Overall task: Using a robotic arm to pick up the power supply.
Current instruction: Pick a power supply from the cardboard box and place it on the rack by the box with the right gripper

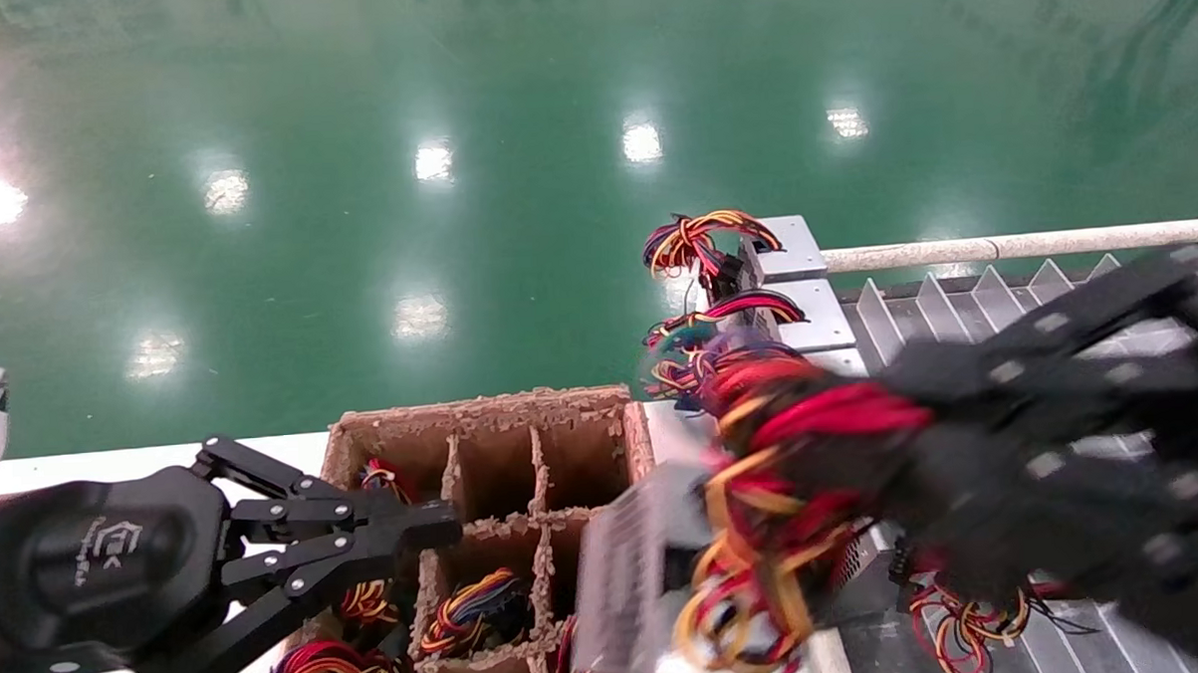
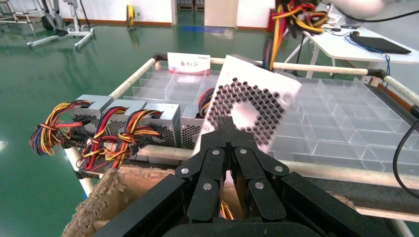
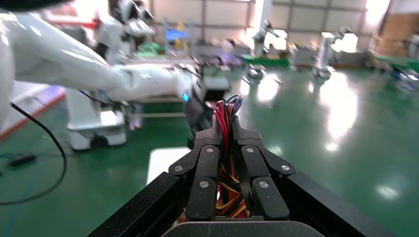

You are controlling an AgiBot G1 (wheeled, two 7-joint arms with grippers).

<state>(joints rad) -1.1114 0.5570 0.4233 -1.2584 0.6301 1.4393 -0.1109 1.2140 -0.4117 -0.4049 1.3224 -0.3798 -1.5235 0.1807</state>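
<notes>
My right gripper point(image 1: 906, 430) comes in from the right and is shut on the power supply's knotted red, yellow and black wires point(image 3: 225, 111). The power supply point(image 1: 632, 574), a silver box with a perforated side, hangs tilted from that bundle above the cardboard box's right edge. From the left wrist it shows as a tilted mesh face point(image 2: 257, 101) just beyond my left gripper point(image 2: 228, 123). My left gripper point(image 1: 436, 526) sits low on the left over the box's near-left cells, shut with nothing between its fingers.
A divided cardboard box point(image 1: 482, 405) holds more wire bundles in its cells. Other power supplies point(image 2: 158, 116) stand in a row at the end of a rack of clear dividers point(image 2: 326, 118), framed by a white rail point(image 1: 1014, 245). Green floor lies beyond.
</notes>
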